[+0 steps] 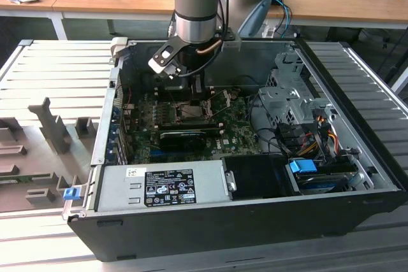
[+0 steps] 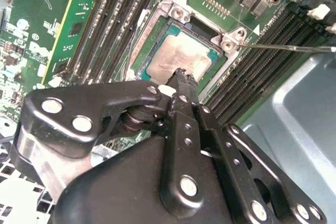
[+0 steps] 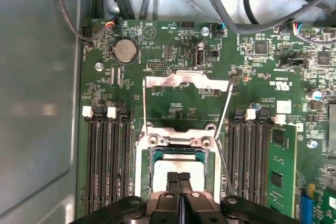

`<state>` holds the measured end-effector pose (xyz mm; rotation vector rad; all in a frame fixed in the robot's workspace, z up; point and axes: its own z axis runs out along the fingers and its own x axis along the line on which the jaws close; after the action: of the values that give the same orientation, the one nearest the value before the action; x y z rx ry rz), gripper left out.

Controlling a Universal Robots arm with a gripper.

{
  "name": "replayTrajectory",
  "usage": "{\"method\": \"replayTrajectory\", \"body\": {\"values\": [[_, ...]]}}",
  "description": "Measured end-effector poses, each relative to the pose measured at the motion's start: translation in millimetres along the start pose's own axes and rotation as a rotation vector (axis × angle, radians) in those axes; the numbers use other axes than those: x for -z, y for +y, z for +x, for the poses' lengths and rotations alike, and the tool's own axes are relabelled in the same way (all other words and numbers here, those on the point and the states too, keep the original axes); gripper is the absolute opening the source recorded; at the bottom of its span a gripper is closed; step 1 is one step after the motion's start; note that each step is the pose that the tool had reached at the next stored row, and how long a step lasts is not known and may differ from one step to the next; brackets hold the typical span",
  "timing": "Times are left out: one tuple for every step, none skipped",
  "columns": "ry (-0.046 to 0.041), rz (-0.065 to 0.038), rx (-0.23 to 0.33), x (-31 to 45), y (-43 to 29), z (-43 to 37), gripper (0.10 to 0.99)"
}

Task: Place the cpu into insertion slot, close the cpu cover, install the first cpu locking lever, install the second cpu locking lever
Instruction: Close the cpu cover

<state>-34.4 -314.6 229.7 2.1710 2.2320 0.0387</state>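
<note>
Chip (image 2: 176, 56) seated in socket (image 3: 153, 169) | gripper (image 3: 178, 176) fingers pressed together, empty, just above | cover (image 3: 178, 81) folded back, open | cover-closing step seemingly in hand; calls for catching its free edge

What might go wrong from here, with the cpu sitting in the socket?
The shut gripper is right over the cpu; pressing unevenly might tilt it in the slot. The thin lever juts out beside the slot and might snag the gripper. The cover lies open, so nothing holds the cpu down.
</note>
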Motion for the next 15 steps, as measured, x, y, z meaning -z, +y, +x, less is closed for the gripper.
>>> {"method": "replayTrajectory", "body": {"values": [[0.0,0.0,0.0,2.5,0.1,0.0,0.106],[0.0,0.0,0.0,5.1,0.2,0.0,0.106],[0.0,0.0,0.0,7.3,0.3,0.0,0.106],[0.0001,0.0,0.0,11.4,0.5,0.0,0.106],[0.0001,0.0,0.0,14.0,0.6,0.0,0.106],[0.0001,0.001,0.0,15.7,0.6,0.0,0.106],[0.0008,0.001,0.0,19.1,0.7,-0.1,0.106],[0.0026,0.0,0.0,19.2,0.9,0.0,0.106],[0.0025,0.001,0.0,19.2,4.0,-0.2,0.106],[0.0025,0.001,0.0,19.2,5.1,-0.2,0.106],[0.0026,0.001,0.0,19.2,5.7,-0.2,0.106],[0.0029,0.001,0.0,19.1,6.4,-0.2,0.106],[0.0035,0.001,0.0,19.0,8.3,-0.3,0.106],[0.0035,0.001,0.0,19.0,9.9,-0.3,0.106],[0.0036,0.001,0.0,18.9,11.2,-0.4,0.106]]}}
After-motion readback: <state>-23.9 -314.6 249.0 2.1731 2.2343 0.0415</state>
